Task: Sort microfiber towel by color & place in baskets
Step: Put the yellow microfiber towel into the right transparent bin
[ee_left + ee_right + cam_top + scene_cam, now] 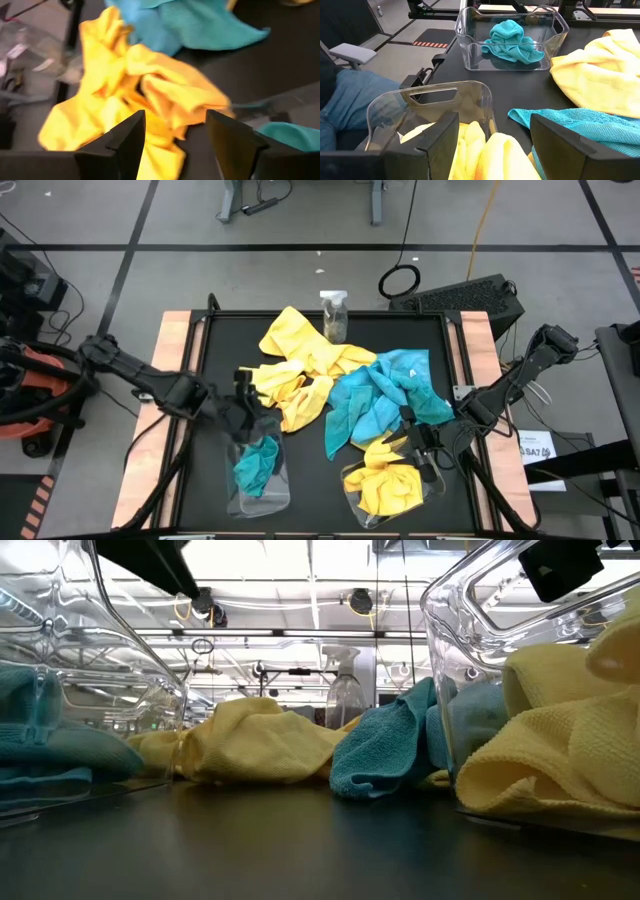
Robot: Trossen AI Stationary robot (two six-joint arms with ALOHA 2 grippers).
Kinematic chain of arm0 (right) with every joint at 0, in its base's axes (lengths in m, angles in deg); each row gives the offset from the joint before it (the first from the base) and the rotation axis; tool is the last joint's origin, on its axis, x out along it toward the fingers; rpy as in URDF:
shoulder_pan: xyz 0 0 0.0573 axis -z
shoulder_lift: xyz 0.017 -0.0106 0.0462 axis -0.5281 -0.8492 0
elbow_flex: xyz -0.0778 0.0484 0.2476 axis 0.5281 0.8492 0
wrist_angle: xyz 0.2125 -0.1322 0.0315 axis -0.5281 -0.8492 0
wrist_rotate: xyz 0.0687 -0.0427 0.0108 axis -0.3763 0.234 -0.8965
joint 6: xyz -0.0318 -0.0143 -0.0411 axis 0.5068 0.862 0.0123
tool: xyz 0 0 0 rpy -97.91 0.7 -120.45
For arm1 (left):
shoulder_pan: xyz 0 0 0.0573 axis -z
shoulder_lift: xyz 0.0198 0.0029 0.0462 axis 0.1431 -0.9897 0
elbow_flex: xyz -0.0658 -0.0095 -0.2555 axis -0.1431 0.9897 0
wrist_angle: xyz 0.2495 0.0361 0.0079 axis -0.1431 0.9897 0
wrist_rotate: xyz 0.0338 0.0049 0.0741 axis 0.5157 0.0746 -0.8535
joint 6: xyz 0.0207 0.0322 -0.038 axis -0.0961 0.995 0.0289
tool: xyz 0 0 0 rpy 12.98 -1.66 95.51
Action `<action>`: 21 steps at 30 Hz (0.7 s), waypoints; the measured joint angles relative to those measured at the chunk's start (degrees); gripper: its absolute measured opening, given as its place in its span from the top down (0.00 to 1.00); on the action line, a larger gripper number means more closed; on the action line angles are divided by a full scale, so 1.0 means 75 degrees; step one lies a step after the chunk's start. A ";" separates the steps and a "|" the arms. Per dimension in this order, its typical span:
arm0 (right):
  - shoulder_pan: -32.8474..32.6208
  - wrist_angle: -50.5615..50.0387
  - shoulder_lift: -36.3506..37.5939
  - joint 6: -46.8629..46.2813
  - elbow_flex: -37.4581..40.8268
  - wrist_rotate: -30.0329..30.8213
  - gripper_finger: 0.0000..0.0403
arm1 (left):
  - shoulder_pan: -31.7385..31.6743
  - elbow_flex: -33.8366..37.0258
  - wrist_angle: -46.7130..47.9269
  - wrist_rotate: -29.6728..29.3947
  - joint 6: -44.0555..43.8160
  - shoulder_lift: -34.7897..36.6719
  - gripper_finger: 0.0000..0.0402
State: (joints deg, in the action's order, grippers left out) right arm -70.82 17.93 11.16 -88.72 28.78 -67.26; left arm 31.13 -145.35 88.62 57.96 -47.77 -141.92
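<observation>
Yellow towels [300,360] and turquoise towels [385,395] lie heaped on the black table's middle. The left basket [258,470] at the near edge holds a turquoise towel [507,37]. The right basket [390,480] holds yellow towels [385,485]. My left gripper [245,395] is open, just left of the heap, with a crumpled yellow towel [150,95] ahead of its fingers [130,135]. My right gripper [420,442] is open over the right basket's far end, its fingers [440,135] above a yellow towel [490,155] lying in that basket.
A small clear spray bottle [334,315] stands at the table's far edge behind the heap. Wooden strips [175,360] run along the table's left and right sides. A person's leg in jeans [355,100] shows beside the table near the right basket.
</observation>
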 joint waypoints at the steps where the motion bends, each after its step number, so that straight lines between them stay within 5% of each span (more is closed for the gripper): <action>1: 0.0000 0.0002 0.0000 0.0000 0.0000 0.0000 0.41 | -0.0227 0.0019 -0.0032 0.0007 0.0147 0.0000 0.46; 21: 0.0000 -0.0013 -0.0081 0.0020 0.0000 0.0000 0.41 | -0.3806 0.0038 -0.0748 0.2641 0.1168 -0.1051 0.46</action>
State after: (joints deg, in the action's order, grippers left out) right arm -70.82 17.83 10.55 -88.56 28.78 -67.26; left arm 2.58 -145.07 83.01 77.77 -39.00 -149.80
